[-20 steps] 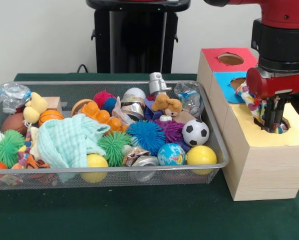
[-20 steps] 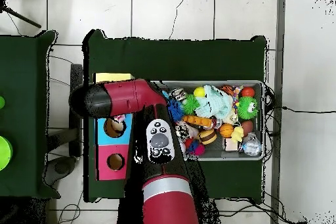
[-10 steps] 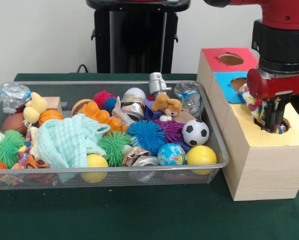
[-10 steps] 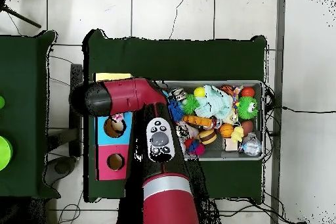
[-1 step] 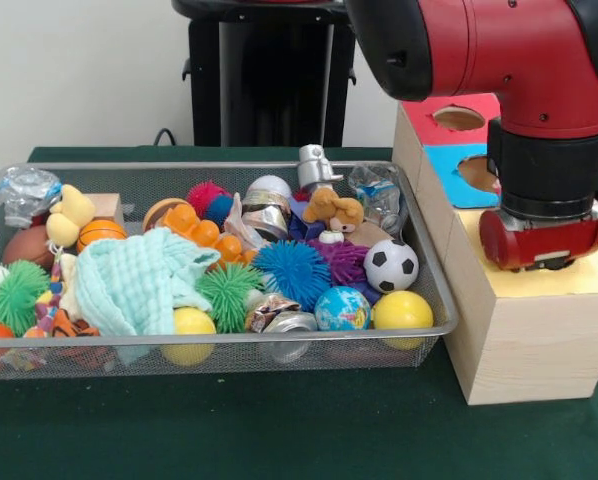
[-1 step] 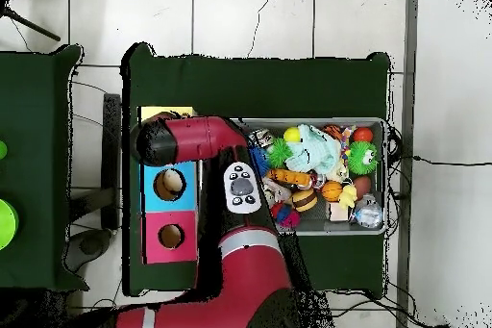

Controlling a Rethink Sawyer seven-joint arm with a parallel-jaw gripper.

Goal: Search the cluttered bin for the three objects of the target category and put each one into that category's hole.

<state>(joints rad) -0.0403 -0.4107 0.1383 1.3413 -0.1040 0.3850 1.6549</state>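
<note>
One rope toy gone down the yellow hole

Gripper sat low over the box's yellow end, wrist hiding it; could not tell if open or holding anything. Half a second earlier a rope toy dangled there; none showed now, likely dropped in. Wire bin stayed crowded, more searching likely.

text: none legible | labels: none (cans and wrappers too small to read)
</note>
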